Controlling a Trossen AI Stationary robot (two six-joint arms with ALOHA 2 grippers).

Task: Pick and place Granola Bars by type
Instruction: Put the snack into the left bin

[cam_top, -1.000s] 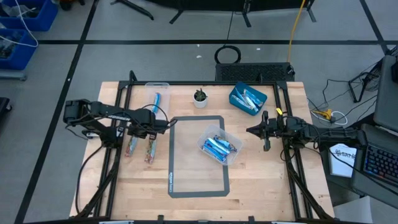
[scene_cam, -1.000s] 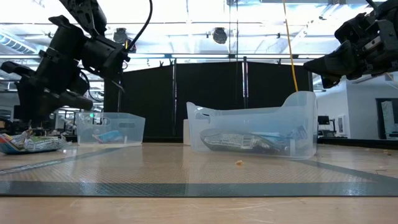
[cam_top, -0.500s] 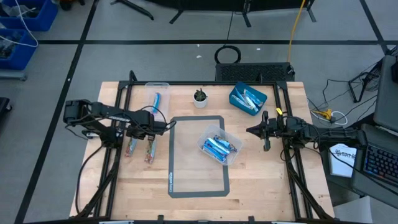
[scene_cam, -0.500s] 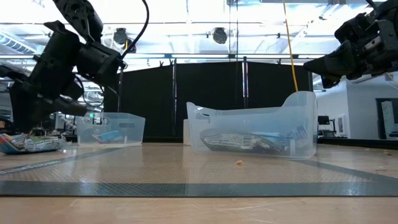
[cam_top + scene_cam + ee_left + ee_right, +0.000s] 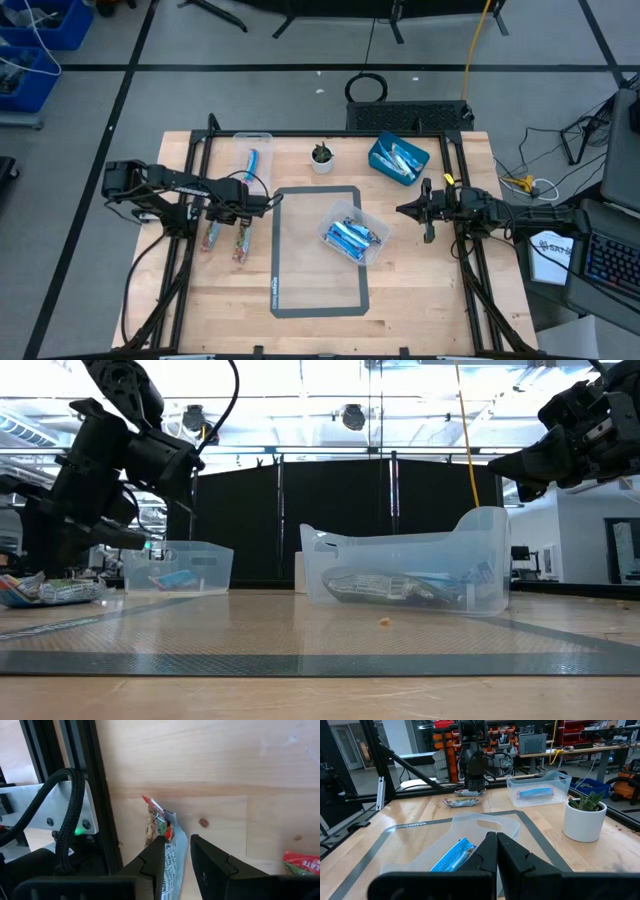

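Left wrist view: left gripper (image 5: 176,851) part open around granola bar (image 5: 167,837), not yet gripping; thin, light, crinkly foil, probably slippery; to be gripped mid-body across width. Right gripper (image 5: 427,211) closed, empty, idle beside tub (image 5: 372,250).

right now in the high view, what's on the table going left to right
left end effector → small potted plant → clear tub of blue bars → blue square bin → right end effector

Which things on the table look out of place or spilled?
A few granola bars lie loose on the bare wood at the table's left side, outside any tub, under the left gripper, which is part open over one of them. A small crumb lies on the mat before the clear tub.
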